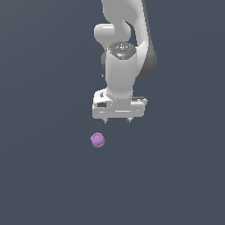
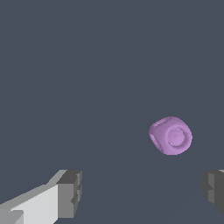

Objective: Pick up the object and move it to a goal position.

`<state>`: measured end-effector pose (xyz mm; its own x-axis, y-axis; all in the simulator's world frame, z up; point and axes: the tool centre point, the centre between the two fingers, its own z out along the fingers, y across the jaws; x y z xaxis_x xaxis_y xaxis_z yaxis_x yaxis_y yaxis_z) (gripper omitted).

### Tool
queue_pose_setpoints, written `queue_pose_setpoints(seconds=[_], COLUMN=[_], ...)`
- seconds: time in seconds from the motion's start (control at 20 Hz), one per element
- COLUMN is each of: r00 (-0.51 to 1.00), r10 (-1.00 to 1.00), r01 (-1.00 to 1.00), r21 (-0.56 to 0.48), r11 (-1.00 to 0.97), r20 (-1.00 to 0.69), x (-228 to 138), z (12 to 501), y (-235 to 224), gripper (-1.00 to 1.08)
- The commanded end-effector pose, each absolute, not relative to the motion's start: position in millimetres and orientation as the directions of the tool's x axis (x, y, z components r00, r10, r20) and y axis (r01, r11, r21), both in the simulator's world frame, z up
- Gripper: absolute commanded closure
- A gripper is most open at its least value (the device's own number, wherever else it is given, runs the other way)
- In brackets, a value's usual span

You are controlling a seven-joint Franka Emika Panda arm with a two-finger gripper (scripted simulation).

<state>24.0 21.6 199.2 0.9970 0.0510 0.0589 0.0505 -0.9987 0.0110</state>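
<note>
The object [image 1: 97, 140] is a small light-purple rounded lump with cube-like bumps, lying on the dark grey surface. My white gripper [image 1: 117, 120] hangs above it, a little toward the exterior view's right, and is apart from it. The jaws are open and empty, with only the short dark fingertips [image 1: 105, 120] showing below the hand. In the wrist view the object [image 2: 170, 135] lies beyond the gripper [image 2: 142, 192], nearer one finger, not between the two fingertips [image 2: 70, 192].
The white arm [image 1: 121, 48] rises from the gripper to the top of the exterior view. A uniform dark grey surface [image 1: 44, 176] fills both views. No goal marker shows.
</note>
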Motion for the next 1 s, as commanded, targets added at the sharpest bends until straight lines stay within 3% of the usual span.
queue_pose_setpoints(seconds=[0.0,0.45,0.95], r00=[0.997,0.995,0.992], r10=[0.051,0.093,0.118], r01=[0.050,0.093,0.118], r21=[0.011,0.021,0.021], r11=[-0.999,-0.995,-0.993], r20=[0.059,0.043,0.041], x=[24,18,20], z=[199,206,199], y=[22,43,36], gripper=[-0.92,-0.92,-0.92])
